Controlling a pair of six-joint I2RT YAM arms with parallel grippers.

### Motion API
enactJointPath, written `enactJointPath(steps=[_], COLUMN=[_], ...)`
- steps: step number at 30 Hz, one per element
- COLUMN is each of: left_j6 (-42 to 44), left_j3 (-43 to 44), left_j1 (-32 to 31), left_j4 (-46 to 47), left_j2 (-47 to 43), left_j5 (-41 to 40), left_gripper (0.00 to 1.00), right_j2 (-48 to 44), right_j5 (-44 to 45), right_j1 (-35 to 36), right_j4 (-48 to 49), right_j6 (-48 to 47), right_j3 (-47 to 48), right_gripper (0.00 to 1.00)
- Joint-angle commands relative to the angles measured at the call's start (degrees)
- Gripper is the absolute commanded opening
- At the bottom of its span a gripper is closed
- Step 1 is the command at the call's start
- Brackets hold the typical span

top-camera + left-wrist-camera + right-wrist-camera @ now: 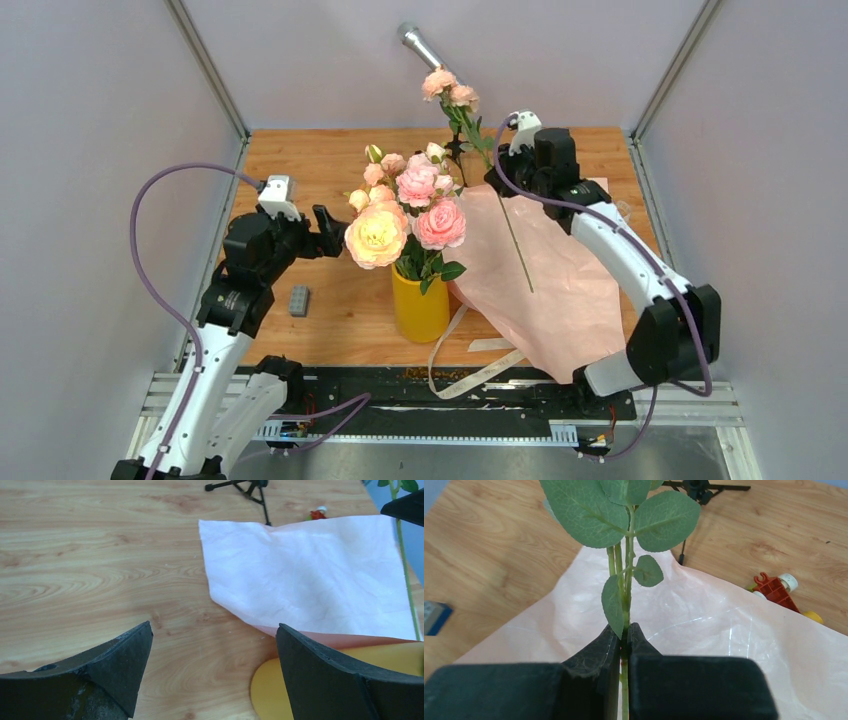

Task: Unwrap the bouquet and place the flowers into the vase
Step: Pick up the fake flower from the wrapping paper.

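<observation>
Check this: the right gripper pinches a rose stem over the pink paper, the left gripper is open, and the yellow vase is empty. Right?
Not quite: the yellow vase is not empty; the top view shows pink and peach roses standing in it. The right gripper does pinch a stem over the pink paper, and the left gripper is open.

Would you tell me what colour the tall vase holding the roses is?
The tall vase is yellow, clearest in top external.

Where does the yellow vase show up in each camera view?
Top external: vase at table centre.
Left wrist: vase, a yellow sliver at the bottom edge, right of centre.
Right wrist: not in it.
Shared landmark: pink wrapping paper, in all three.
</observation>
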Motion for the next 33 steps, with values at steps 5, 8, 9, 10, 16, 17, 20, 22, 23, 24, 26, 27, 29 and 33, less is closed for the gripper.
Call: enactJointPath(steps=[5, 8, 9, 10, 16, 17, 20, 22, 23, 24, 26, 27, 29, 33], left_j6=[-3.42, -3.84, -4.23, -4.79, -9.69, -10.07, -10.77, -10.91, -11.54, -11.96, -13.37, -13.89, -13.60, -13.12], left_j3=[7.97, 10.61, 11.53, 11.95, 14.47, 15.13, 16.95, 19.42, 20.11, 21.38, 23.51, 24.40, 27.61, 34.79], left_j1=[0.27, 0.29, 0.29, 0.29, 0.29, 0.29, 0.29, 0.29, 0.29, 0.29, 0.29, 0.29, 0.23, 0.25], left_j4=[0.55, 0.31, 0.14, 0.03, 1.28, 1.39, 1.58, 1.69, 1.90, 2.54, 3.38, 3.40, 2.58, 3.21], left_j2=[-1.47, -1.94, -2.25, -2.42, -4.15, -4.25, -4.88, -5.10, -5.12, -5.09, -4.63, -3.95, -2.52, 1.12], left_j5=[14.21, 17.72, 19.24, 20.66, 27.09, 27.60, 28.59, 28.98, 29.68, 30.17, 31.57, 32.75, 34.00, 35.62], left_gripper=[1.00, 1.00, 0.99, 0.99, 0.99, 0.98, 0.98, 0.98, 0.98, 0.98, 0.98, 0.98, 0.97, 0.97], right_j2=[-19.53, -25.64, -27.65, -29.52, -38.70, -40.04, -43.18, -43.55, -43.36, -43.00, -42.55, -42.43, -42.00, -39.23], right_j5=[-9.56, -11.29, -11.76, -12.34, -21.07, -22.02, -25.17, -28.21, -29.71, -31.08, -32.90, -33.37, -33.57, -30.11], right_j1=[0.10, 0.47, 0.69, 0.82, 2.38, 2.99, 4.83, 6.33, 7.26, 8.28, 10.90, 13.24, 17.32, 25.27], right_j4=[9.18, 11.46, 12.20, 13.06, 21.75, 23.88, 29.33, 31.23, 31.85, 32.39, 33.60, 34.22, 35.45, 32.55], right_j6=[9.62, 12.06, 12.85, 13.56, 21.48, 22.60, 24.01, 24.32, 24.35, 24.35, 24.43, 24.32, 23.27, 18.03], right_j3=[-5.69, -6.77, -7.04, -7.32, -10.53, -11.56, -13.26, -12.05, -11.33, -10.68, -9.93, -9.86, -9.94, -8.92], right_gripper=[0.00, 0.00, 0.00, 0.00, 0.00, 0.00, 0.00, 0.00, 0.00, 0.00, 0.00, 0.00, 0.00, 0.00])
